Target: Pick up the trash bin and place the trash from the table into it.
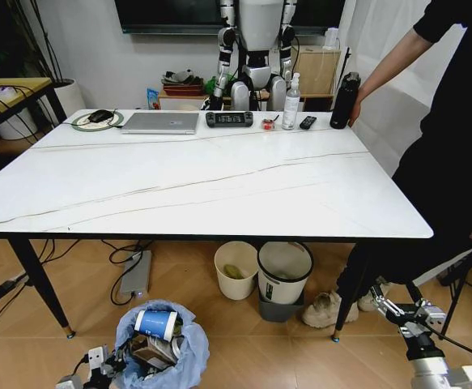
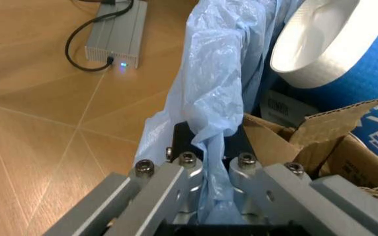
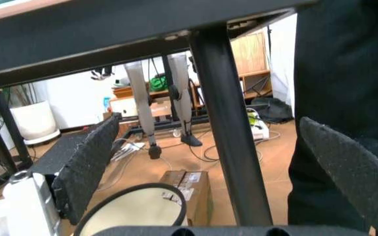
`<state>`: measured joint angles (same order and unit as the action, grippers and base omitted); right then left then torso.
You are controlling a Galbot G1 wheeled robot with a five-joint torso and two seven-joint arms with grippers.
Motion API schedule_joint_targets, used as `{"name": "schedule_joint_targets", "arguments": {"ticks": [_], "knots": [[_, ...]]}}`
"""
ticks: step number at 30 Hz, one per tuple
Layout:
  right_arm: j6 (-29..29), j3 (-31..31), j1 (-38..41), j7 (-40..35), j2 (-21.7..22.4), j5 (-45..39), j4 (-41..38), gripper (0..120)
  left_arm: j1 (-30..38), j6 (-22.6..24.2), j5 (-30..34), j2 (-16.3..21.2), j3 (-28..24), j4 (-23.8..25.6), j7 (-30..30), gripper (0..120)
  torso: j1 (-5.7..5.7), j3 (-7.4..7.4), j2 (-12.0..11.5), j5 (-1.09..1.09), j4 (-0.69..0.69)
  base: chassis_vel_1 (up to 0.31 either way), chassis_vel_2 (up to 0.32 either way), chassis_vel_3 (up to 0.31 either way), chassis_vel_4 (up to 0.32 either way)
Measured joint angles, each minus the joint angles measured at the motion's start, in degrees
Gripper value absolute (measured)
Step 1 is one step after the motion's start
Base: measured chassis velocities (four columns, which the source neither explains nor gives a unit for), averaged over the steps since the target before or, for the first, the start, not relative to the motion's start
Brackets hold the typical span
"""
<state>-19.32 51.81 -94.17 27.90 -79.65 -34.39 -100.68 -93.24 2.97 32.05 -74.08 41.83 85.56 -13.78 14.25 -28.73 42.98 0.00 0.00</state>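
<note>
Trash bin: the trash bin (image 1: 161,350) stands on the wooden floor at the lower left of the head view, in front of the desk; its puffy light-blue bag (image 2: 218,93) hides the bin's own wall, and its base is cut off by the frame's lower edge.
Trash: a blue paper cup (image 1: 155,323) lies on its side on top of the load, with torn brown cardboard (image 2: 320,142) under it; the pieces lower in the bag are too jumbled to tell apart.
Left tool: the left tool (image 2: 210,172) is at the bin's near rim, at the bottom left of the head view, its fingers (image 2: 181,169) closed on a fold of the blue bag; whether the rim itself is pinched under the plastic cannot be seen.
Right tool: the right tool (image 1: 401,314) sits low at the lower right of the head view, well apart from the bin, with its padded fingers (image 3: 87,164) spread wide and nothing between them; a black desk leg (image 3: 232,147) stands just beyond them.
Desk: the marble-look desk (image 1: 219,182) fills the middle of the head view, with a silver laptop (image 1: 161,122) and small items along its far edge.
Under the desk: a cream bucket (image 1: 236,270) and a grey-and-white bin (image 1: 283,279) stand side by side.
</note>
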Motion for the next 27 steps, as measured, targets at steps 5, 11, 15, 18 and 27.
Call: {"name": "schedule_joint_targets", "arguments": {"ticks": [5,11,15,18,27], "knots": [[0.00,0.00,0.00,0.00,0.00,0.00,0.00,100,0.37,0.00,-0.34,-0.35,0.00,-0.64,0.00,0,-0.44,0.66,-1.12,0.00,0.00,0.000,0.000,0.000,0.000],[0.00,0.00,0.00,0.00,0.00,0.00,0.00,100,0.69,0.00,-0.66,-0.79,-0.05,-0.99,0.00,0,-0.98,1.41,-2.41,0.00,0.00,0.000,0.000,0.000,0.000],[0.00,0.00,0.00,0.00,0.00,0.00,0.00,100,0.87,0.08,-0.68,-0.89,-0.03,-1.00,0.04,0,-1.51,2.12,-3.65,0.00,0.00,0.000,0.000,0.000,0.000],[0.00,0.00,0.00,0.00,0.00,0.00,0.00,100,0.89,0.16,-0.68,-0.89,0.02,-1.01,0.06,0,-1.78,2.53,-4.33,0.00,0.00,0.000,0.000,0.000,0.000],[0.00,0.00,0.00,0.00,0.00,0.00,0.00,100,1.29,0.34,-0.75,-0.93,0.16,-1.44,0.21,0,-2.70,3.92,-6.64,0.00,0.00,0.000,0.000,0.000,0.000]]}}
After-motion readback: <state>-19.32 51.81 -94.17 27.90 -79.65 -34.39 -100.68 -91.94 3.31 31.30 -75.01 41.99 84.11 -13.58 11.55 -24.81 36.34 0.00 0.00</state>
